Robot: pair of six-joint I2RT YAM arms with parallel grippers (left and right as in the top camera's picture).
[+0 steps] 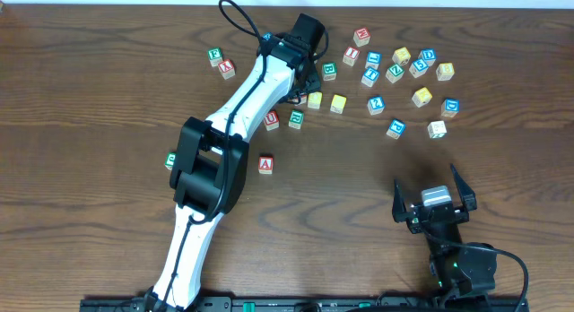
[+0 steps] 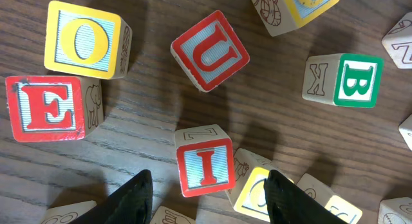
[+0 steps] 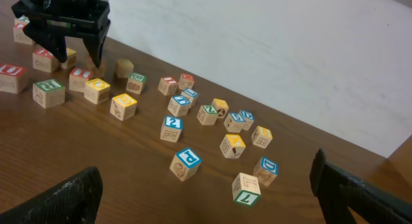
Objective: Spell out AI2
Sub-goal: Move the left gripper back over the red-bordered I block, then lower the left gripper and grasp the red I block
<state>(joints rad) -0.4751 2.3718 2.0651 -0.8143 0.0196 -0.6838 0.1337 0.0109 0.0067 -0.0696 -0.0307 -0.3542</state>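
Note:
The red A block (image 1: 265,164) stands alone on the table, left of centre. My left gripper (image 2: 209,205) is open and hovers low over a cluster of blocks. The red I block (image 2: 205,163) lies just ahead of the gap between its fingers, untouched. In the overhead view the left gripper (image 1: 300,88) covers that block. A blue block whose character looks like a 2 (image 3: 170,129) sits in the right-hand scatter, also in the overhead view (image 1: 376,104). My right gripper (image 1: 435,197) is open and empty near the front edge.
Around the I lie a red U (image 2: 210,50), a yellow O (image 2: 82,40), a red E (image 2: 46,108) and a green B (image 2: 351,80). Nearer the right gripper are a blue P (image 3: 185,163), a green 7 (image 3: 246,188) and a blue D (image 3: 265,170).

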